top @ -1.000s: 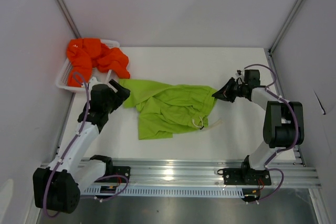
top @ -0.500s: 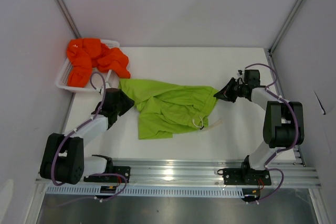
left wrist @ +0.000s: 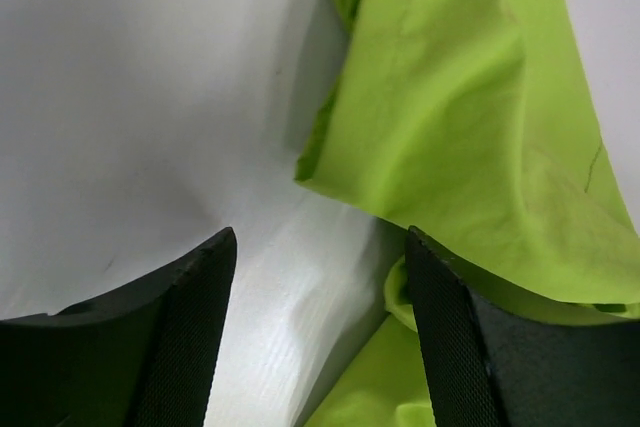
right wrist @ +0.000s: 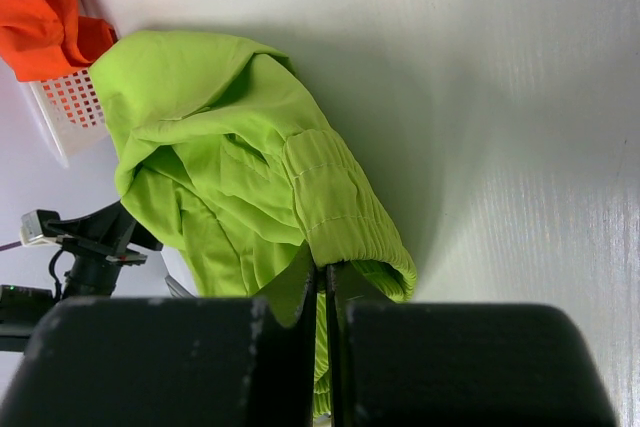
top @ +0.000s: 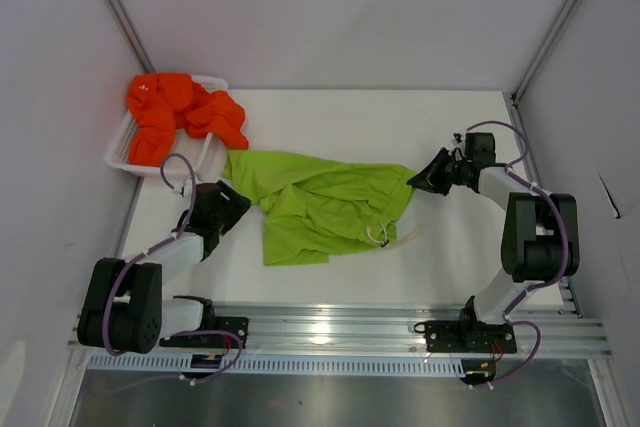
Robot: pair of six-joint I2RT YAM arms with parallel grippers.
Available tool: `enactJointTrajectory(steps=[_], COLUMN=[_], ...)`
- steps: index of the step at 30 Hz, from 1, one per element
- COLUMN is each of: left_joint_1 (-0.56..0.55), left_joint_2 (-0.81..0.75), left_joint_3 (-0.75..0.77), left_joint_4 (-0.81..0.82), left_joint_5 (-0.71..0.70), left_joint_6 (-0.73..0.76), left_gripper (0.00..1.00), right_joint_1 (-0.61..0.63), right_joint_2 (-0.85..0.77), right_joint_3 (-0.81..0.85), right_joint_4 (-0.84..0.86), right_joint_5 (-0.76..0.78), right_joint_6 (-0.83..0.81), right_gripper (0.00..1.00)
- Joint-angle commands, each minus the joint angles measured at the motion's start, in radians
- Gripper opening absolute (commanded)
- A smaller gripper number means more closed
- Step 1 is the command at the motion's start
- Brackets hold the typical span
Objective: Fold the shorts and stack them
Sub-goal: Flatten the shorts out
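The lime green shorts [top: 320,205] lie crumpled across the middle of the table, white drawstring [top: 385,235] at the lower right. My right gripper [top: 418,180] is shut on the elastic waistband [right wrist: 340,207] at their right end. My left gripper [top: 232,203] is open and low at the shorts' left edge, with a fabric corner [left wrist: 400,137] just ahead of its fingers and table between them. The orange shorts [top: 180,112] are heaped in the white mesh basket [top: 122,147] at the back left.
Grey enclosure walls stand on the left, right and back. The aluminium rail [top: 330,327] with both arm bases runs along the near edge. The basket also shows in the right wrist view [right wrist: 65,107].
My left arm has dropped low, its gripper now at the shorts' left edge. The right gripper and the shorts have barely moved.
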Motion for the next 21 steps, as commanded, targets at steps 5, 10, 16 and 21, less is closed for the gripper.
enactJointTrajectory(steps=[5, 10, 16, 21], left_joint_1=[0.028, 0.029, 0.029, 0.028], left_joint_2=[0.026, 0.067, 0.125, 0.196], left_joint_3=[-0.06, -0.063, -0.042, -0.031], left_joint_4=[0.109, 0.178, 0.204, 0.252], left_joint_5=[0.031, 0.002, 0.008, 0.009], left_joint_6=[-0.137, -0.2, -0.24, -0.309], left_gripper=[0.65, 0.61, 0.56, 0.52], right_joint_1=[0.002, 0.001, 0.001, 0.001], right_joint_2=[-0.022, -0.028, -0.032, -0.034], right_joint_3=[0.008, 0.004, 0.004, 0.002], right_joint_4=[0.035, 0.035, 0.035, 0.036], right_joint_5=[0.017, 0.016, 0.017, 0.016], right_joint_6=[-0.004, -0.003, -0.001, 0.0], right_gripper=[0.0, 0.0, 0.0, 0.0])
